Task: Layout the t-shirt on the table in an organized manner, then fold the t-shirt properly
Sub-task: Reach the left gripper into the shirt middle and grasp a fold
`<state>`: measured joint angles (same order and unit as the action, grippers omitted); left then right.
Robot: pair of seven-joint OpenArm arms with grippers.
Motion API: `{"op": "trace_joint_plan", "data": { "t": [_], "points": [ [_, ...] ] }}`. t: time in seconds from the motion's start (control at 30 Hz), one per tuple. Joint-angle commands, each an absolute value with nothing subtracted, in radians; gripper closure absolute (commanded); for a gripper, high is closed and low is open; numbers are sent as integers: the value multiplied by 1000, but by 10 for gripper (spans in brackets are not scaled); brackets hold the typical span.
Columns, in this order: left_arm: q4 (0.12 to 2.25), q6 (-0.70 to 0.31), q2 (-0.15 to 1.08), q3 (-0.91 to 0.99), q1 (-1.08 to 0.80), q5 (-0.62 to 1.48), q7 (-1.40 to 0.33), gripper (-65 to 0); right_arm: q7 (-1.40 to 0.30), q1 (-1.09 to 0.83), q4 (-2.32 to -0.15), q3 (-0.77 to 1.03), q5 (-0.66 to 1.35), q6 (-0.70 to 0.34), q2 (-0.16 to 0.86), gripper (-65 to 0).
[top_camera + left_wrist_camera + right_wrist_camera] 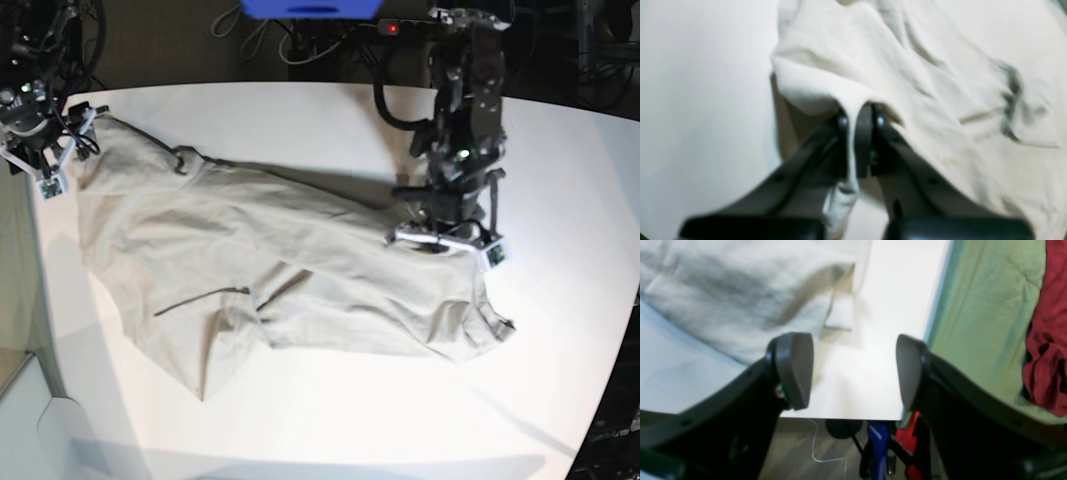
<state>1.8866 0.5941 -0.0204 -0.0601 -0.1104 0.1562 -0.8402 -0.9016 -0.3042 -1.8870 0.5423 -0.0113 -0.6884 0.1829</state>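
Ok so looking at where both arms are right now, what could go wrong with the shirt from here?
The left gripper is shut on just a thin pinch at the edge of the t-shirt, so the cloth could slip out when pulled. The right gripper is open and holds nothing, so a one-sided pull may drag and bunch the wrinkled shirt across the table.

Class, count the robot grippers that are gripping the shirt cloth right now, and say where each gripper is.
1. The left gripper is shut on the t-shirt edge. The right gripper hangs open above the table corner, holding nothing.
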Motion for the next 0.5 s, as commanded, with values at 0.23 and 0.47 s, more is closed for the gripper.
{"op": "trace_joint_plan", "data": {
  "t": [0.23, 0.47],
  "points": [
    [1627, 698, -157, -216, 113, -45, -825, -4, -886, -298, -1906, 547, -7, -698, 199, -396],
    [1311, 698, -157, -219, 259, -65, -676, -5, -886, -300, -1906, 549, -7, -698, 202, -396]
  ]
}}
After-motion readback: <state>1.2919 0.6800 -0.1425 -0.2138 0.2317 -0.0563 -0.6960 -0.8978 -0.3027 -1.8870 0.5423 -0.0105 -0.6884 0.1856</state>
